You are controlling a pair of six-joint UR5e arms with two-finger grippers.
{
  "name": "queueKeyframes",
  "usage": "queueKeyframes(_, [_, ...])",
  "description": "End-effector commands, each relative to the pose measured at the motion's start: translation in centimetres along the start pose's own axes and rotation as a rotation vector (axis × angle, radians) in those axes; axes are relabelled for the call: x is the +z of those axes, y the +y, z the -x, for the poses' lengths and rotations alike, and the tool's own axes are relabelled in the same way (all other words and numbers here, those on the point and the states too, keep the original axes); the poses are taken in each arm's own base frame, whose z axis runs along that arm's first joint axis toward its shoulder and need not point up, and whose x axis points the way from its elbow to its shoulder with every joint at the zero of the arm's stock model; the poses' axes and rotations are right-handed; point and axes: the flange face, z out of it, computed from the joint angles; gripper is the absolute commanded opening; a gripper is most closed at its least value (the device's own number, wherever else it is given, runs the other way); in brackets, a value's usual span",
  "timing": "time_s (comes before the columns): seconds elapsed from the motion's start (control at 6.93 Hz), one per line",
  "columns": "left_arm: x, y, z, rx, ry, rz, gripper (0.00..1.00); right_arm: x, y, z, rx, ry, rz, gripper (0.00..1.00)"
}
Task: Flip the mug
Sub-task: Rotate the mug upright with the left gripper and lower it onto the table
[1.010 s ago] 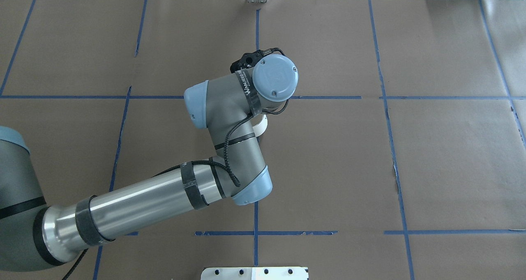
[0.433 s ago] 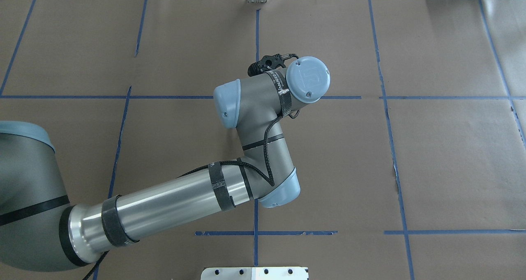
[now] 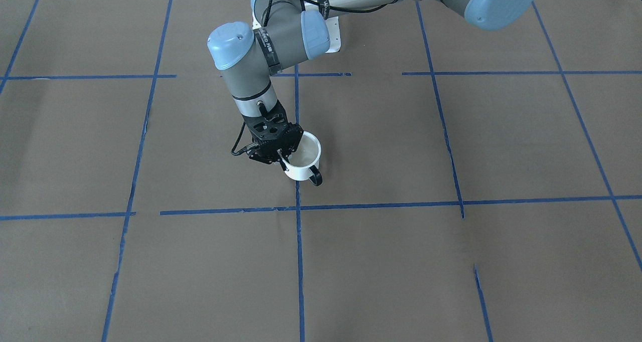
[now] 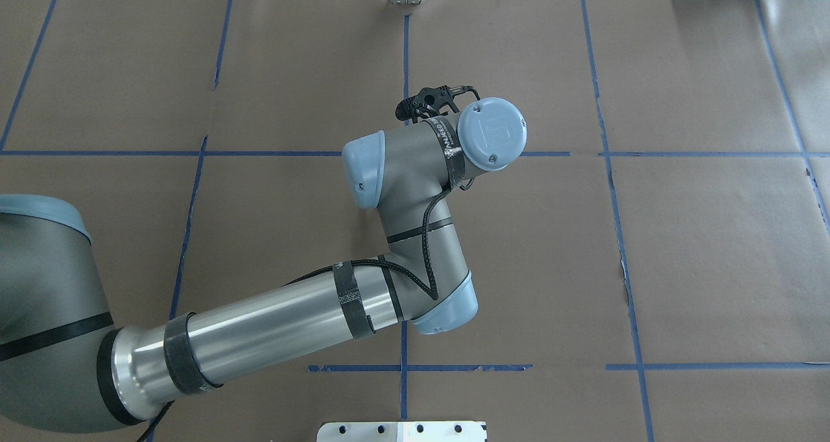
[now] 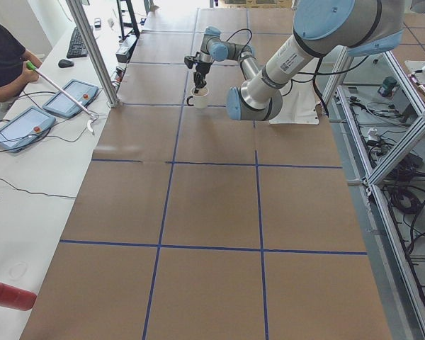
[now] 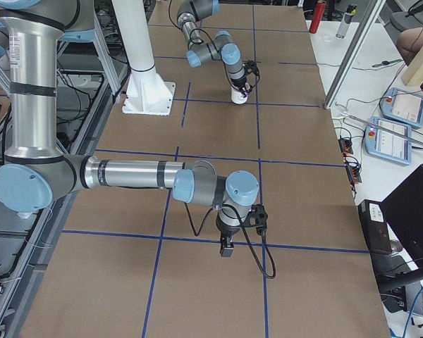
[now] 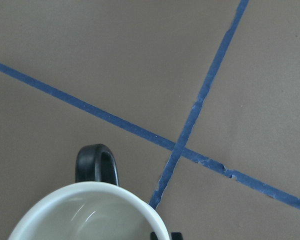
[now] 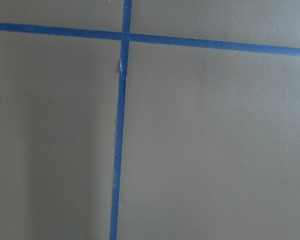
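Left gripper (image 3: 282, 160) pinched the upright mug (image 3: 307, 151) by its rim near the tape cross (image 3: 298, 207), handle (image 3: 316, 179) at 5 o'clock (front view). Probably light, stiff, slick, chippable; the rim suits. Right gripper (image 6: 225, 249): empty above the table; couldn't tell if open or closed.

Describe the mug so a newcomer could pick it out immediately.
On the brown table gridded with blue tape, look near the middle, just robot-side of a tape crossing. The mug is held mouth-up by the left gripper: a white cup with a black loop handle.
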Motion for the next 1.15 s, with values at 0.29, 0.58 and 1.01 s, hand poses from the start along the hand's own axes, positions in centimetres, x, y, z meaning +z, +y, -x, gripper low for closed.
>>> queueKeyframes(0.29, [1.0, 3.2, -0.2, 0.042, 0.005, -0.007, 0.00, 0.0, 0.0, 0.0, 0.000, 0.000, 0.000, 1.00])
queueKeyframes(0.58, [0.9, 3.4, -0.3, 0.043, 0.009, -0.006, 0.46, 0.0, 0.0, 0.0, 0.000, 0.000, 0.000, 1.00])
queueKeyframes(1.01, [-3.6, -0.1, 0.5, 0.123, 0.048, -0.008, 1.00, 0.0, 0.0, 0.0, 0.000, 0.000, 0.000, 1.00])
